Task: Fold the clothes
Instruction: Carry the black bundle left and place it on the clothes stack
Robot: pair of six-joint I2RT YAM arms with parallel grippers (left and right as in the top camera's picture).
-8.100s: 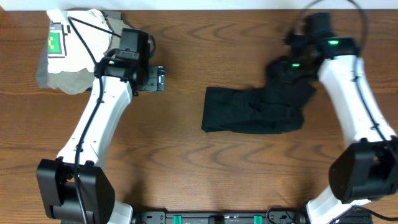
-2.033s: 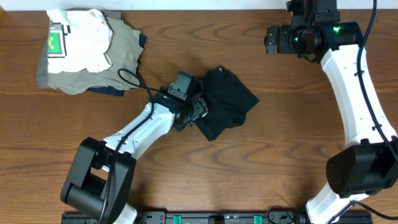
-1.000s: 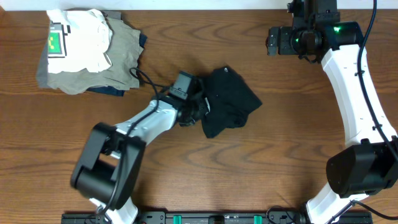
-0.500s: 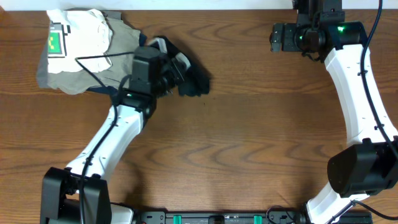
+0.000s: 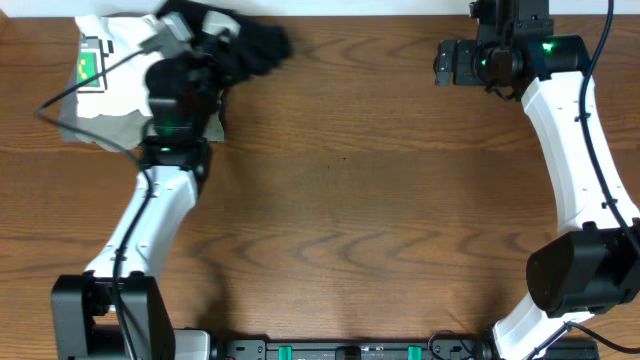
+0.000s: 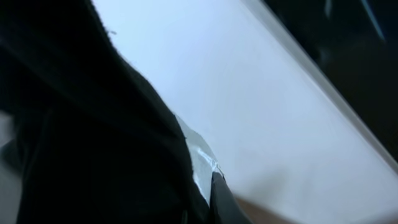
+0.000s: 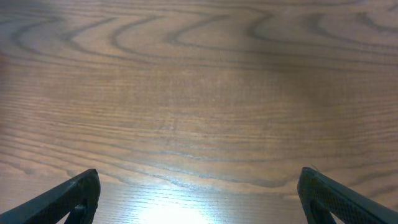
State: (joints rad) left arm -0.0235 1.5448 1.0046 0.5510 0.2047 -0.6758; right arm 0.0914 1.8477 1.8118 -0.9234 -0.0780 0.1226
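Note:
The clothes, a black T-shirt (image 5: pixel 252 40), hang bunched in the air at the back left of the table, just right of the garment pile. My left gripper (image 5: pixel 205 40) is shut on the T-shirt, its jaws buried in the fabric. In the left wrist view the black cloth (image 6: pixel 81 137) fills the left side against a white wall, with a white patch (image 6: pixel 200 163) beside one dark finger (image 6: pixel 225 202). My right gripper (image 5: pixel 442 62) is raised at the back right, open and empty. In the right wrist view the right gripper (image 7: pixel 202 199) has only bare wood between its fingertips (image 7: pixel 78 194).
A cream garment with a green tag (image 5: pixel 92 66) lies on khaki-grey folded garments (image 5: pixel 105 128) at the back left corner, under and beside my left arm. The brown wooden table (image 5: pixel 360 210) runs to a white wall at the back.
My left arm has swung the black T-shirt from the middle of the table up to the back left, by the pile. The right arm has risen and its gripper has opened.

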